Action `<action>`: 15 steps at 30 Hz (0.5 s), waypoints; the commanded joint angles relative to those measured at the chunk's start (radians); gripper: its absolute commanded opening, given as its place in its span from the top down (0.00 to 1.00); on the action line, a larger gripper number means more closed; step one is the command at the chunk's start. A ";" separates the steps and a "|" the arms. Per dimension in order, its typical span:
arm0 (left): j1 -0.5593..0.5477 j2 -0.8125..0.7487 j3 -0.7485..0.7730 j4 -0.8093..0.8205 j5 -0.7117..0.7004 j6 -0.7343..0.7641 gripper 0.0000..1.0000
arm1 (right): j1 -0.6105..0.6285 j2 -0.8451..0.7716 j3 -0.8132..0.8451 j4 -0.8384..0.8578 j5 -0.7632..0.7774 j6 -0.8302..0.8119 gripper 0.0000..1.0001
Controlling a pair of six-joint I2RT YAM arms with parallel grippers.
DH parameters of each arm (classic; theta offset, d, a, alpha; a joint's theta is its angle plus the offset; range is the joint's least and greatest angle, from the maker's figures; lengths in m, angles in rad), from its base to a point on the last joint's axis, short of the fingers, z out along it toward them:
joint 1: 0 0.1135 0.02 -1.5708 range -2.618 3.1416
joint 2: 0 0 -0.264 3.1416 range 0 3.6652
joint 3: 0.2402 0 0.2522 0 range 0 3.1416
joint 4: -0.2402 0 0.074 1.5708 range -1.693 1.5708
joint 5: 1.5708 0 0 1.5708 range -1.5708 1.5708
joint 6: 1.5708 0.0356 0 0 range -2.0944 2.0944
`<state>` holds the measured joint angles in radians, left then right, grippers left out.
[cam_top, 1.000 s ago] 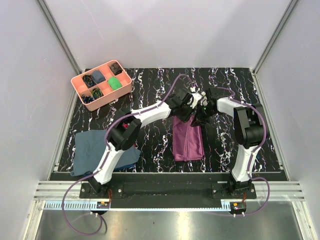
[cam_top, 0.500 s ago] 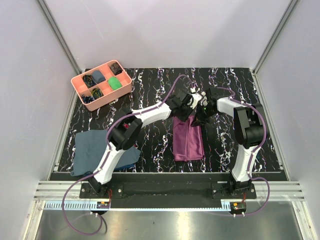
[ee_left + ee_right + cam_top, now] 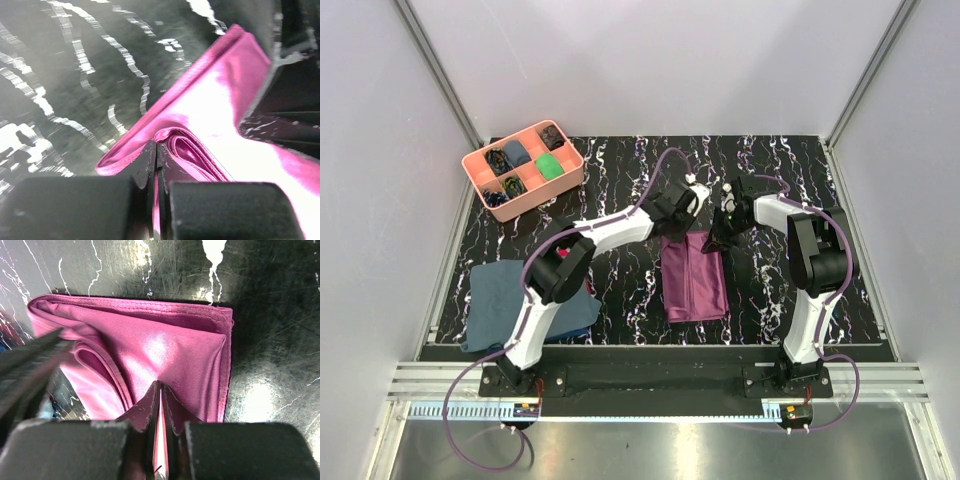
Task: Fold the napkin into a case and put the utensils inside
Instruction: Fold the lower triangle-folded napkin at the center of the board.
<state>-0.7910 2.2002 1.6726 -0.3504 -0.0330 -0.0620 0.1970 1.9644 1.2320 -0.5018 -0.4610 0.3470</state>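
The left gripper [image 3: 156, 150] has snapped shut within the last second on a raised fold of the plum napkin [image 3: 695, 280], after hanging half open over the cloth moments ago. It has also drawn slightly toward 9 o'clock. The right gripper [image 3: 160, 389], closed throughout, pinches the cloth's top layer at the 1 o'clock corner. Both arms now hold the napkin's 12 o'clock end, which suggests the next fold or the opening of the case mouth can begin.

The napkin lies just right of centre on the marbled table [image 3: 620, 165], already folded to a narrow oblong of several layers running from 12 to 6 o'clock. Its 6 o'clock end lies flat and free. The stitched hem shows along the 12 o'clock edge in the right wrist view, with looped inner layers bulging beside the left gripper.

No utensils can be made out in any view, so that step looks not yet begun.

Bare table opens toward 12 o'clock and at 9 o'clock of the napkin. At 3 o'clock the right arm's own links stand close, which narrows room there. The pink tray [image 3: 550, 195] at 10 o'clock and the slate-blue cloth [image 3: 505, 300] at 8 o'clock lie well apart.
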 commanded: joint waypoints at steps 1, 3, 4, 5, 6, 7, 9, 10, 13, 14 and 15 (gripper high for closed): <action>0.013 -0.105 -0.025 0.028 -0.104 -0.047 1.00 | -0.002 -0.009 -0.003 0.002 0.021 0.003 0.91; 0.013 -0.102 -0.019 0.022 -0.117 -0.056 1.00 | -0.002 -0.009 -0.003 0.002 0.018 0.003 0.91; 0.013 -0.099 -0.017 0.022 -0.122 -0.058 1.00 | -0.002 -0.009 -0.003 0.002 0.018 0.004 0.91; 0.015 -0.091 -0.016 0.022 -0.125 -0.058 1.00 | -0.001 -0.012 -0.003 0.002 0.018 0.004 0.91; 0.016 -0.073 -0.005 0.021 -0.111 -0.056 1.00 | -0.002 -0.015 -0.002 0.002 0.018 0.004 0.91; 0.018 -0.062 0.001 0.021 -0.099 -0.053 1.00 | -0.001 -0.015 -0.002 0.002 0.018 0.004 0.91; 0.018 -0.031 0.021 0.011 -0.082 -0.047 1.00 | -0.002 -0.016 -0.002 0.002 0.016 0.006 0.91; 0.018 -0.025 0.024 0.013 -0.076 -0.047 1.00 | -0.002 -0.016 -0.002 0.003 0.015 0.004 0.91; 0.018 -0.002 0.032 0.013 -0.056 -0.041 1.00 | -0.001 -0.016 -0.003 0.003 0.015 0.006 0.91; 0.018 0.004 0.038 0.013 -0.051 -0.039 1.00 | -0.001 -0.013 -0.002 0.002 0.015 0.004 0.91; 0.018 0.004 0.039 0.013 -0.048 -0.039 1.00 | -0.004 -0.012 0.000 0.003 0.013 0.004 0.91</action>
<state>-0.7769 2.1860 1.6653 -0.3511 -0.1009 -0.1051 0.1970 1.9644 1.2316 -0.5018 -0.4606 0.3485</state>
